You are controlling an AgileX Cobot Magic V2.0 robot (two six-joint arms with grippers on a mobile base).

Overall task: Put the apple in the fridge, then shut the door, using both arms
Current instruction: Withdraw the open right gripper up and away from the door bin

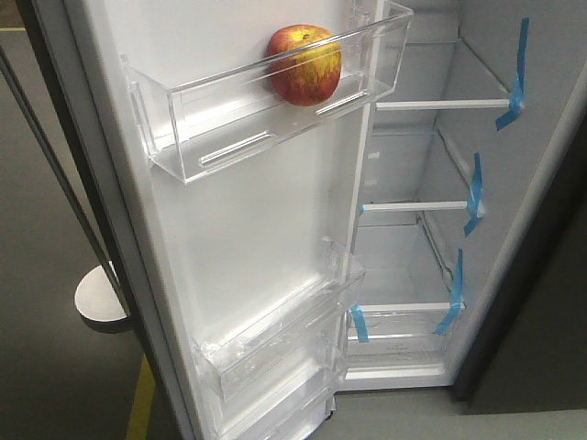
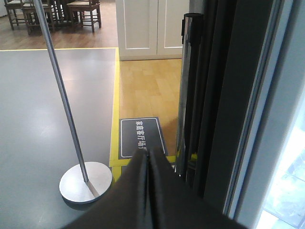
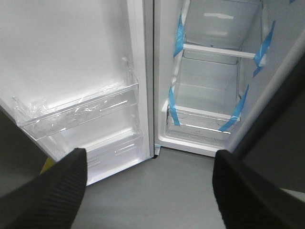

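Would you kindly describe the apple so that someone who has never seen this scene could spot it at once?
Start at the open fridge door, its white inside facing the front camera. The upper clear bin on it holds the apple at the end nearest the fridge shelves. It is round, glossy, red streaked with yellow, unlike the bare lower bins.
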